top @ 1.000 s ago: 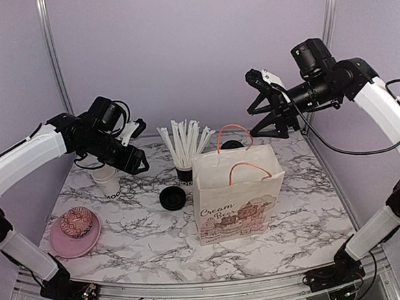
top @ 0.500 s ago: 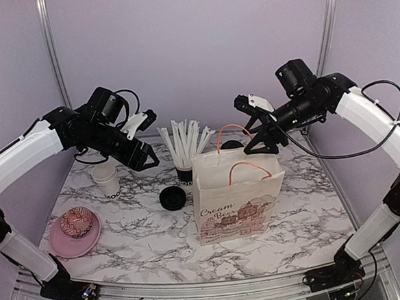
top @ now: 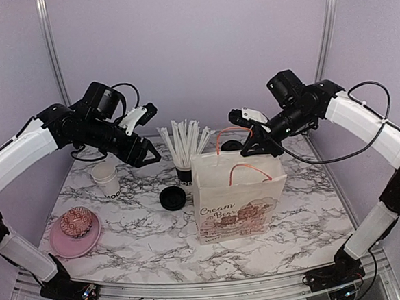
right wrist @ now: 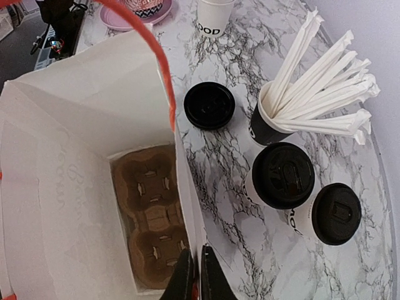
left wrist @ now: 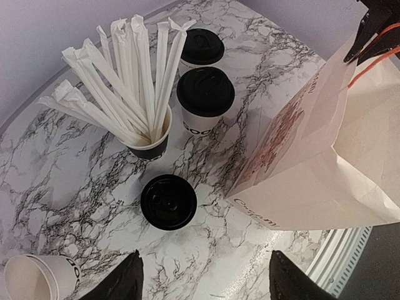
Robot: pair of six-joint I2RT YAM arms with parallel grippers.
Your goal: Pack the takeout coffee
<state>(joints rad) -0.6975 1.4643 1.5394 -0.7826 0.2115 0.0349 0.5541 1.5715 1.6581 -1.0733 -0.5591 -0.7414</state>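
Two lidded takeout coffee cups stand to the right of the straw cup, one nearer (left wrist: 205, 94) (right wrist: 282, 176) and one farther (left wrist: 200, 47) (right wrist: 335, 214); in the top view only a black lid (top: 233, 145) shows behind the bag. The white paper bag (top: 238, 202) (right wrist: 75, 125) (left wrist: 312, 162) stands open, with a brown cardboard cup carrier (right wrist: 150, 219) on its floor. My right gripper (top: 250, 143) (right wrist: 194, 269) is shut on the bag's back rim by the orange handle. My left gripper (top: 144, 137) (left wrist: 203, 275) hangs open and empty, high over the loose lid.
A black cup of white straws (top: 184, 172) (left wrist: 147, 147) (right wrist: 269, 131) stands left of the bag. A loose black lid (top: 172, 198) (left wrist: 167, 201) (right wrist: 209, 105) lies in front of it. A lidless white cup (top: 107, 180) (left wrist: 37, 284) and a pink plate (top: 59, 245) with a patterned bowl sit at the left.
My right gripper came down and left to the bag's back rim and closed on it. My left gripper shifted slightly right and stayed open.
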